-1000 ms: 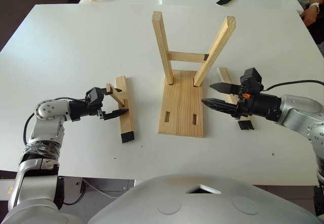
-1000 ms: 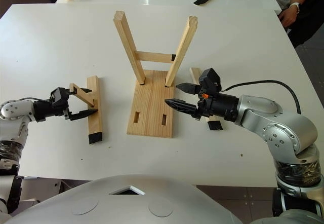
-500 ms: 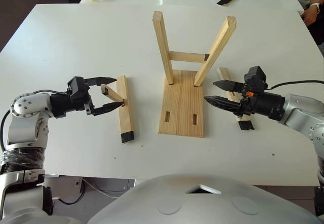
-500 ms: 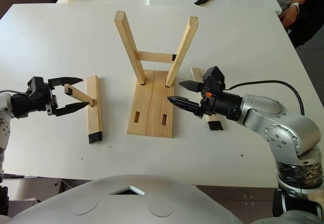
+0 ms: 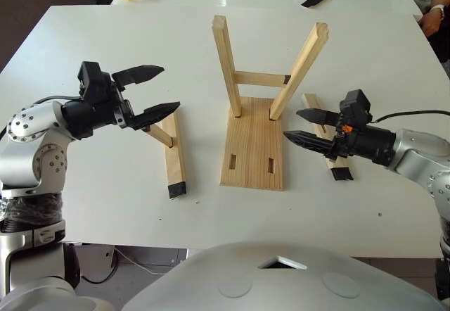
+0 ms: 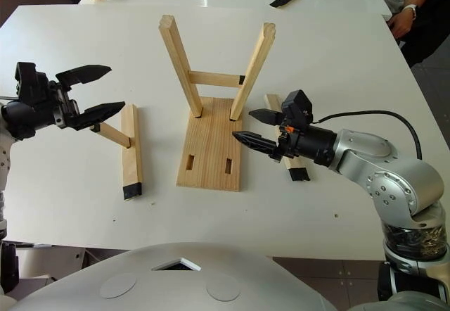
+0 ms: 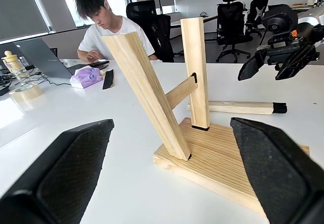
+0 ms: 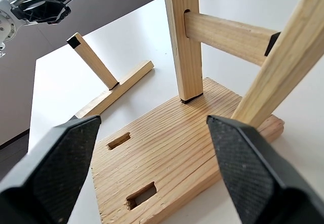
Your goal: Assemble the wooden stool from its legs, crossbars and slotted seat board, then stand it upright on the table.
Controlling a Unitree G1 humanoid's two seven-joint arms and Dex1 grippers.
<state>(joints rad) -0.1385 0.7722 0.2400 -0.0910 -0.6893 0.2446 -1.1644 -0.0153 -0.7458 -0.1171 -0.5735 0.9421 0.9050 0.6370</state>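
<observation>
Both claws are spread wide and hold nothing. On the robot's left, the left claw (image 5: pixel 167 87) hangs raised above the table (image 5: pixel 91 36), over the far end of a loose leg (image 5: pixel 173 153). That leg lies flat, with a short crossbar (image 5: pixel 159 134) pegged into its upper face and standing up from it. On the other side, the right claw (image 5: pixel 292 125) hovers low just beside the right edge of the seat board (image 5: pixel 251 142), with its fingers pointing at the board. A second loose leg (image 5: pixel 310 104) lies flat beneath it, partly hidden by the gripper.

Between the two claws the seat board lies flat on the table, and its two near slots (image 5: pixel 232 161) are empty. Farther back, its far slots carry a pair of standing legs (image 5: pixel 226 65), which spread apart toward the top and are tied by a fitted crossbar (image 5: pixel 259 79).

The stool looks about half built, with one leg pair seated and the other in pieces. The left claw is rising empty, away from the leg piece it was around. Next, I judge, each claw must come down and close on its own loose leg. The free crossbar end then has to go into the second leg, and the joined pair must be pressed into the near slots. Only then can the stool be turned upright.
</observation>
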